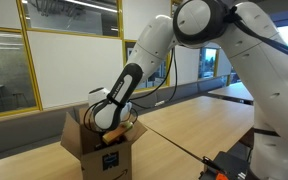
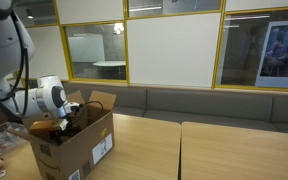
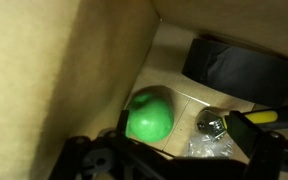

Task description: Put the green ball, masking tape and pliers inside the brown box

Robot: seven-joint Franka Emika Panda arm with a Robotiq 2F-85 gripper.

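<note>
The brown box (image 1: 84, 145) stands open on the wooden table, with a black logo on its side in an exterior view (image 2: 79, 150). My gripper (image 1: 112, 122) reaches down inside it in both exterior views (image 2: 59, 124). The wrist view looks at the box floor. The green ball (image 3: 150, 117) lies there beside the cardboard wall. The masking tape (image 3: 239, 68) is a dark roll lying farther back. The pliers show a metal head and a yellow-and-black handle at the right. My gripper (image 3: 176, 160) is open above them, holding nothing.
Crinkled clear plastic (image 3: 209, 148) lies on the box floor by the pliers. The wooden table (image 1: 194, 120) stretches away from the box. A black and red item (image 1: 227, 165) sits near the table's edge. A grey bench (image 2: 214, 102) and glass walls stand behind.
</note>
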